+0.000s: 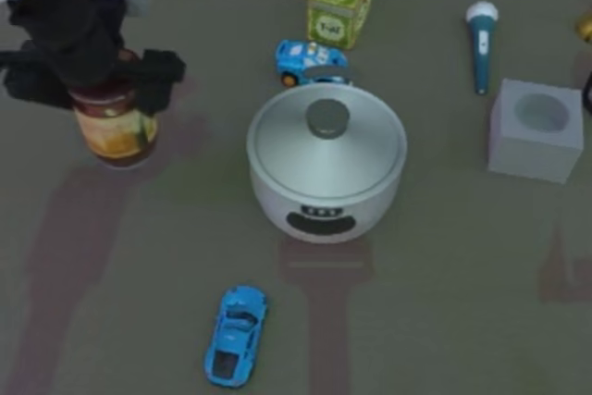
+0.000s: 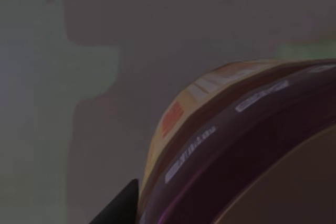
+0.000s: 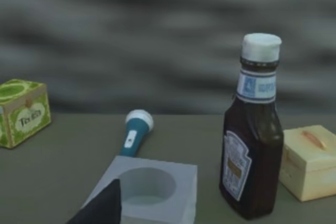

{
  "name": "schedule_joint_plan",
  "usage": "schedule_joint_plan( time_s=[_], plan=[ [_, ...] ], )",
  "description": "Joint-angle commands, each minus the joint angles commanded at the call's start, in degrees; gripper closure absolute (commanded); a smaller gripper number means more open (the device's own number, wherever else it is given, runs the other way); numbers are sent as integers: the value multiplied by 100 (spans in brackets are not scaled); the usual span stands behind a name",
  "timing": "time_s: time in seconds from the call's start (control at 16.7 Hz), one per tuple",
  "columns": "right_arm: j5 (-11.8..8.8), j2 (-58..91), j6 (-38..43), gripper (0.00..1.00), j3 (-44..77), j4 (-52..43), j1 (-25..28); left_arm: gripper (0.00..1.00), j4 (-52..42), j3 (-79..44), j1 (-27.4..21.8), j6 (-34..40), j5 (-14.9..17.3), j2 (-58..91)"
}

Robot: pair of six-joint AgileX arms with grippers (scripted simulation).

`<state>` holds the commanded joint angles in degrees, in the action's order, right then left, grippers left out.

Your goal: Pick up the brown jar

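The brown jar (image 1: 117, 129) has reddish-brown contents and a yellow-orange label, and it is at the table's far left. My left gripper (image 1: 96, 79) sits over its lid, black fingers down on both sides, shut on it. In the left wrist view the brown jar (image 2: 226, 145) fills the lower right of the frame, and one dark fingertip (image 2: 119, 207) presses against its side. Its shadow falls on the table below and to the left of it. My right gripper (image 3: 173, 221) is parked at the far right and stands open; only one finger (image 3: 102, 205) shows.
A silver pot (image 1: 326, 166) with a lid stands mid-table. A blue toy car (image 1: 311, 62) and a green tea box (image 1: 340, 3) lie behind it, and another blue car (image 1: 236, 335) lies in front. A microphone (image 1: 481, 43), a grey block (image 1: 536, 129), a sauce bottle (image 3: 252, 145) and a cream box (image 3: 310, 161) are on the right.
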<state>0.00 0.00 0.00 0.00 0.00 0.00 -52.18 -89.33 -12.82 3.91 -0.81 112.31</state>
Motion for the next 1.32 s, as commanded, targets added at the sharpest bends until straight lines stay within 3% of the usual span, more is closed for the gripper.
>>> schedule_joint_plan(
  time_s=[0.18,0.36,0.66,1.02,1.32],
  plan=[
    [0,0,0,0,0,0,0,100,377,553,-400,954,-295,-247],
    [0,0,0,0,0,0,0,100,587,821,-599,1356,-449,-395],
    [0,0,0,0,0,0,0,100,602,827,-575,1354,-445,-364],
    [0,0,0,0,0,0,0,100,1467,1199,-556,1309,-433,85],
    [0,0,0,0,0,0,0,100,1553,1239,-550,1308,-434,142]
  ],
)
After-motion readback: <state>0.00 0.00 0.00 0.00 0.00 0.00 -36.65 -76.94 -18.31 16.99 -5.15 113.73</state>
